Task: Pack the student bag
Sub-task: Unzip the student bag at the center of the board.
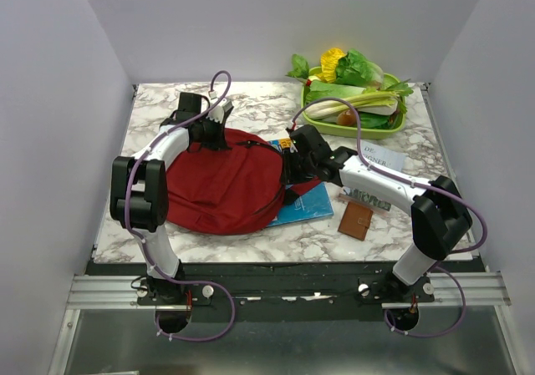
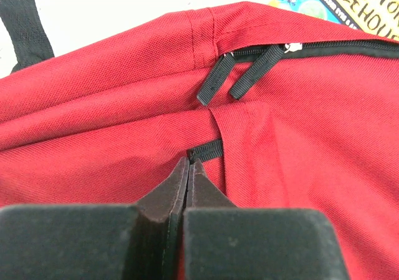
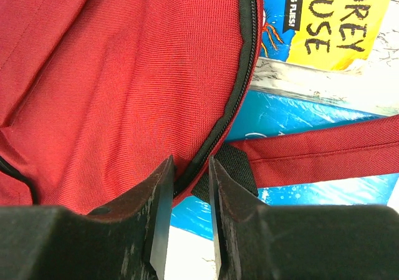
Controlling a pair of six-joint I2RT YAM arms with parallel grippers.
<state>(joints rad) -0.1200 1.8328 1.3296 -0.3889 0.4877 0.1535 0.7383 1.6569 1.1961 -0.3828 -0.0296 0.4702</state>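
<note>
Left pincer (image 2: 189, 161) clenched on our zipped dark red fabric backpack (image 1: 221, 183), right pincer (image 3: 190, 164) parted astride its rim (image 3: 245, 74), we judge nothing packed.

The student bag (image 1: 221, 179) is matt dark red cloth with a fine, slightly rough weave. Its zip (image 3: 249, 55) is dull black on black woven tape. The pull tabs (image 2: 215, 80) look like ribbed, matt black webbing. The strap (image 3: 324, 152) is the same red cloth, stitched along its edges. The book (image 3: 324, 24) has a glossy printed paper cover. The left end effector (image 2: 189, 161) is matt black and faintly grainy. The right end effector (image 3: 190, 164) is also matt black, scuffed with pale scratches. The counter (image 1: 318, 237) is smooth and marble-patterned. The tray (image 1: 376, 132) is glossy green plastic. The wallet (image 1: 355, 220) looks like brown leather.
</note>
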